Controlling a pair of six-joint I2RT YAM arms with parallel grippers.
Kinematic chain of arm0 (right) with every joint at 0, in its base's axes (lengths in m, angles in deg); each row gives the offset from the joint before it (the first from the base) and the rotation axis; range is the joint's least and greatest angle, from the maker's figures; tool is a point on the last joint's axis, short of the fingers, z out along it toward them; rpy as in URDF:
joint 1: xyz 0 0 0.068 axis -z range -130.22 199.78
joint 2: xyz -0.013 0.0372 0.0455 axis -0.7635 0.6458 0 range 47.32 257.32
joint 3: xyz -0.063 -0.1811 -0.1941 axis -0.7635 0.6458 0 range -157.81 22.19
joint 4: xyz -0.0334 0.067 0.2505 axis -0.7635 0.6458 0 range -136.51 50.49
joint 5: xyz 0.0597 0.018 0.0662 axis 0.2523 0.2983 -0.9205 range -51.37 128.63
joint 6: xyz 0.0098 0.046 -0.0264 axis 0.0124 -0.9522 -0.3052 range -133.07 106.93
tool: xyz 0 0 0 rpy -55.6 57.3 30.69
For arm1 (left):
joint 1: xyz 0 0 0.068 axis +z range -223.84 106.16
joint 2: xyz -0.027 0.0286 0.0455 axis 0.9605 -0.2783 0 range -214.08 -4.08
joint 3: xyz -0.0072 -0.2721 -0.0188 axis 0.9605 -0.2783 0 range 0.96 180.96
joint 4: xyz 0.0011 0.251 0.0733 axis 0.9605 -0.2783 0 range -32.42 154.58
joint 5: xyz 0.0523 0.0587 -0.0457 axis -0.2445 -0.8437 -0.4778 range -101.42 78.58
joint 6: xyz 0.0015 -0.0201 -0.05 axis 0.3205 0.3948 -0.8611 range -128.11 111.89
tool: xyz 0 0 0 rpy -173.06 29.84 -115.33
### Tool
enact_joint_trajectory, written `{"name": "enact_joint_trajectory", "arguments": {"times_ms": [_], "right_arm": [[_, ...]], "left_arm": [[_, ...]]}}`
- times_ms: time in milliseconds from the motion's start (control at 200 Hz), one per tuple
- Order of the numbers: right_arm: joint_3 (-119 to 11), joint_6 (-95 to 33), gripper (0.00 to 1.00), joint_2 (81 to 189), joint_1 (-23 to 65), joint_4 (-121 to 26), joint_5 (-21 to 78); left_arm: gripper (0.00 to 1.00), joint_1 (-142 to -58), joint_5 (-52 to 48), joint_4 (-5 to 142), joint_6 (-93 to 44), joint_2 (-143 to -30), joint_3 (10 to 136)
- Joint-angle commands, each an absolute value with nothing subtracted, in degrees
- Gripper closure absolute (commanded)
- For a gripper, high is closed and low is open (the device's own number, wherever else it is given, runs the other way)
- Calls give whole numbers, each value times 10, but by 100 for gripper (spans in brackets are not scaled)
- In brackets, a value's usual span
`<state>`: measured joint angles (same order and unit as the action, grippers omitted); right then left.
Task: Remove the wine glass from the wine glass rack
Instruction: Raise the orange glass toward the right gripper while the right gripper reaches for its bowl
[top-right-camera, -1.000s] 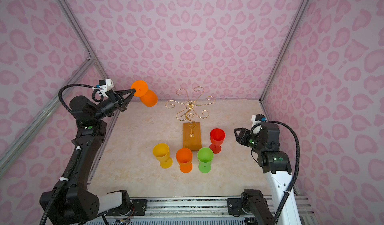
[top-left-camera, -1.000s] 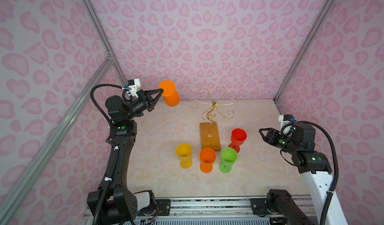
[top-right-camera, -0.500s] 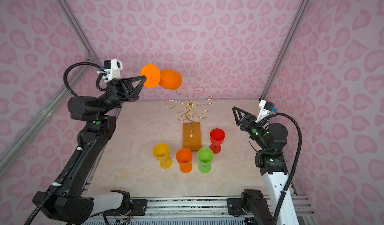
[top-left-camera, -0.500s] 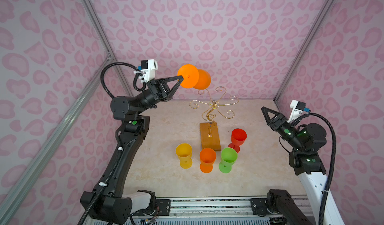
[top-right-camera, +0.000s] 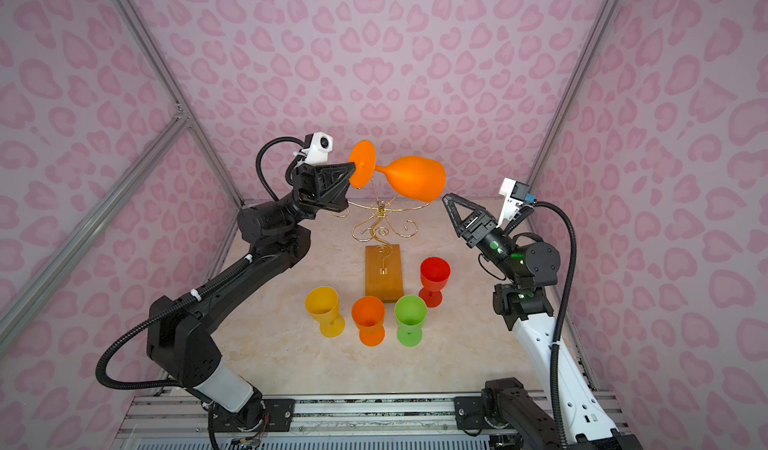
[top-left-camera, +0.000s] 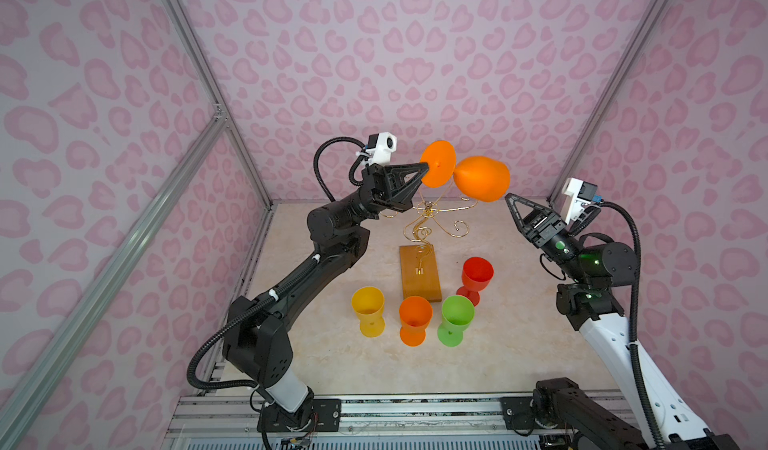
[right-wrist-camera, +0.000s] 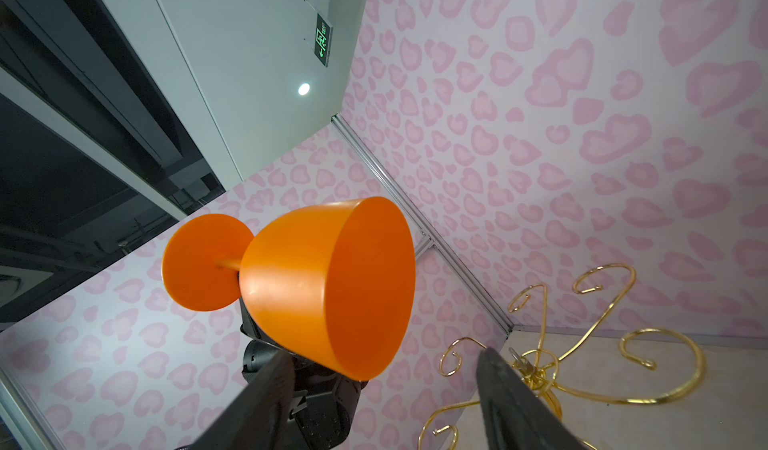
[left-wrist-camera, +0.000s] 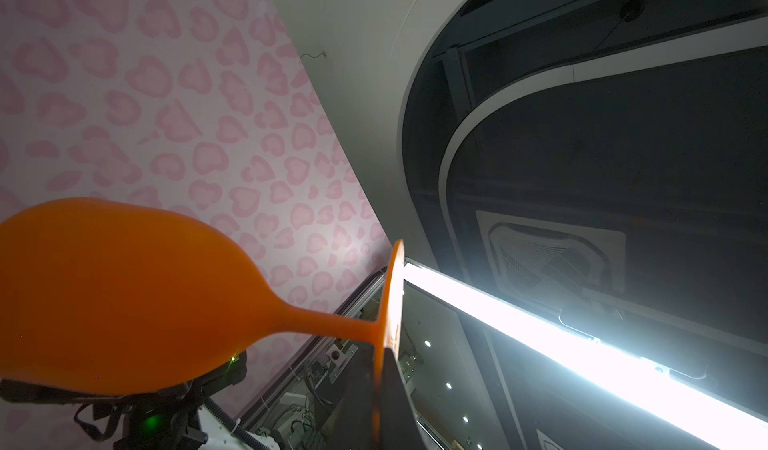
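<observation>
Wine glass [top-left-camera: 482, 178] pinched by foot in left tool [top-left-camera: 426, 169]; right tool [top-right-camera: 446, 199] agape, seemingly empty.

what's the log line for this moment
left gripper: shut on glass foot | glass: sideways in air, clear of rack | right gripper: open, near glass bowl

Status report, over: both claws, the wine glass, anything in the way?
Left claw shut on wine glass foot. Glass sideways, off the rack. Right claw open near bowl rim. Nothing between.
</observation>
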<state>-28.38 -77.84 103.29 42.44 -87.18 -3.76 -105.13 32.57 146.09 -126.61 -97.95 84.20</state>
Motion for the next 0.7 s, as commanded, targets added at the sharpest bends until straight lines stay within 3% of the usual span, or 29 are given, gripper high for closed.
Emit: {"name": "enact_joint_trajectory", "arguments": {"times_ms": [0, 215, 450, 695], "right_arm": [[-286, -778, 30, 1043, 421, -923, -35], [-277, -843, 32, 1076, 417, -1031, -47], [-282, -850, 36, 1087, 406, -1054, -54], [-289, -869, 54, 1106, 390, -1090, -77]], "left_arm": [[97, -1060, 310, 1518, -1289, -986, 845], [97, -1064, 299, 1527, -1299, -996, 827], [97, -1067, 294, 1531, -1309, -1008, 826], [97, -1073, 286, 1540, -1329, -1023, 823]]}}
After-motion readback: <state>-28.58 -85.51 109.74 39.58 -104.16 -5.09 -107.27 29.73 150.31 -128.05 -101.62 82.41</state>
